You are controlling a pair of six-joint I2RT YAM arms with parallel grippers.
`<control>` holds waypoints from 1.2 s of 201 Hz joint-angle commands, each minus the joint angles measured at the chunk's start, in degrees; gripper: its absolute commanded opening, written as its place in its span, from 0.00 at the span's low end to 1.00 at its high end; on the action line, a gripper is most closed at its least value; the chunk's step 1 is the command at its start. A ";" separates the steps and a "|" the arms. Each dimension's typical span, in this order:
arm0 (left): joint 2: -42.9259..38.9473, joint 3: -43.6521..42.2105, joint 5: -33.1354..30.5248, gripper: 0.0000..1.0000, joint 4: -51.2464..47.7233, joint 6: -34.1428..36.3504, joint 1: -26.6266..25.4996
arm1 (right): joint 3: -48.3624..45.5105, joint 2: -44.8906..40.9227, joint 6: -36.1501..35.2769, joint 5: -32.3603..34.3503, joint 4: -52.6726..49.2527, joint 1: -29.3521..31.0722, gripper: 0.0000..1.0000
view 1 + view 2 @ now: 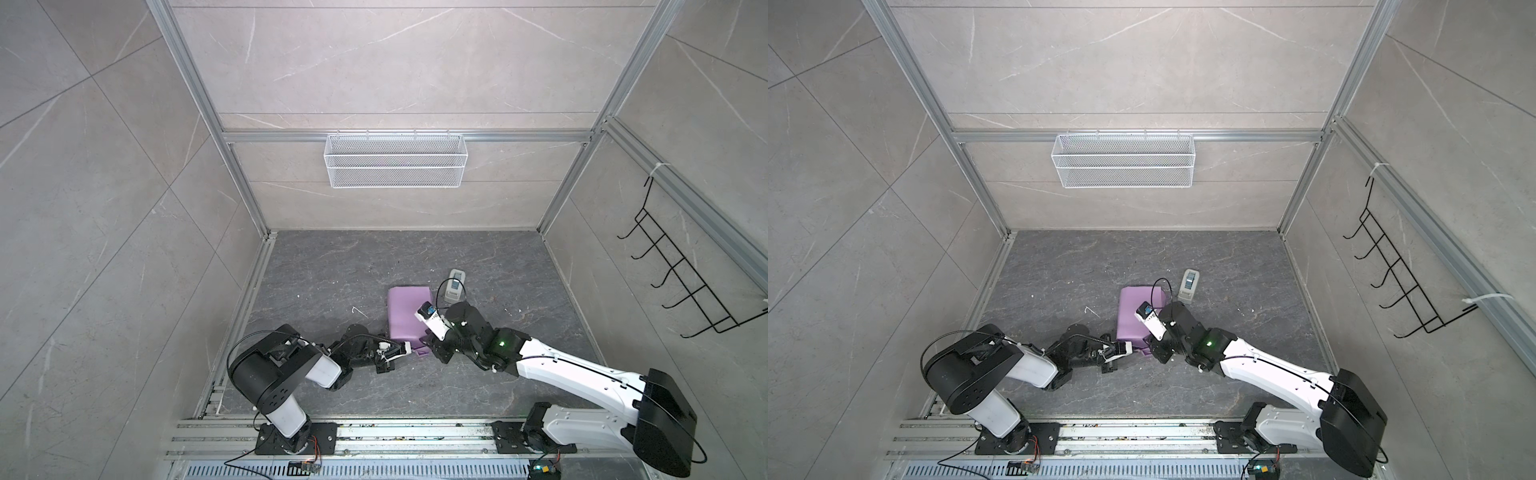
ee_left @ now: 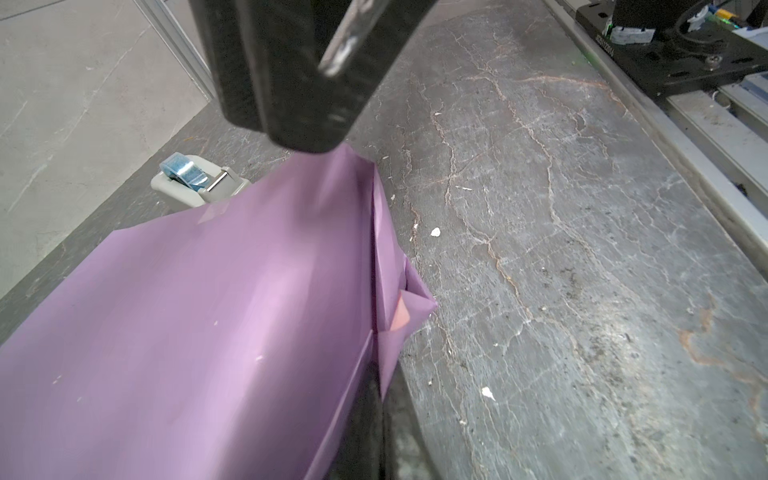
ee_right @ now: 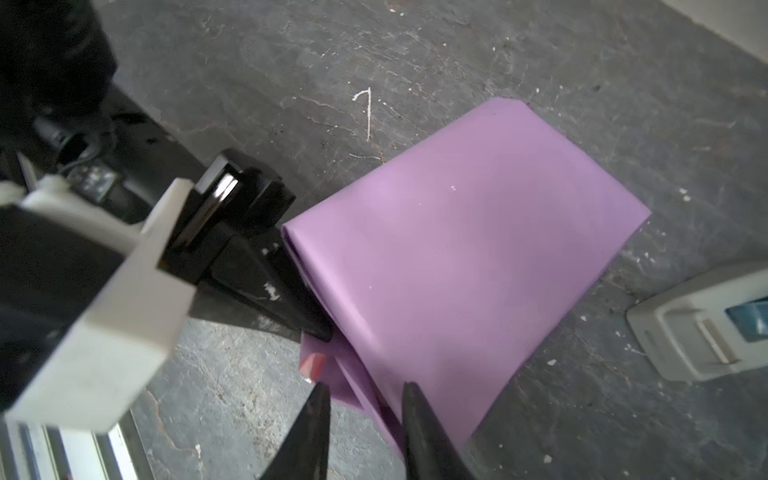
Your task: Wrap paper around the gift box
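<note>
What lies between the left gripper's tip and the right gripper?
In the right wrist view, the folded end of the paper, a bit of pink underside showing, lies between the left gripper and the right gripper.

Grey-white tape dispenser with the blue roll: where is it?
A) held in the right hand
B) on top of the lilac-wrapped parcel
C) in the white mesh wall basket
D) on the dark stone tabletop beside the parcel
D: the grey-white tape dispenser stands on the dark stone tabletop, just off the far right corner of the lilac paper parcel.
</note>
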 commanded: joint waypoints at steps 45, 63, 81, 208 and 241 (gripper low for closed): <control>1.56 -0.92 -2.26 0.00 9.92 -10.41 -0.56 | 3.90 11.09 7.65 -2.03 2.92 -2.30 0.30; 1.58 -1.06 -3.26 0.00 11.14 -13.17 -0.86 | 2.27 10.92 8.28 -1.75 3.33 -2.48 0.28; 1.15 -1.13 -5.54 0.00 11.30 -15.84 -1.28 | 0.67 10.65 8.84 -1.36 3.85 -2.48 0.28; -1.38 0.83 -11.77 0.00 6.34 -19.57 -3.03 | -1.10 12.01 6.00 -4.69 4.01 -2.57 0.27; -2.84 1.37 -11.23 0.00 4.95 -17.72 -3.08 | -0.44 12.63 4.89 -5.65 2.91 -2.59 0.27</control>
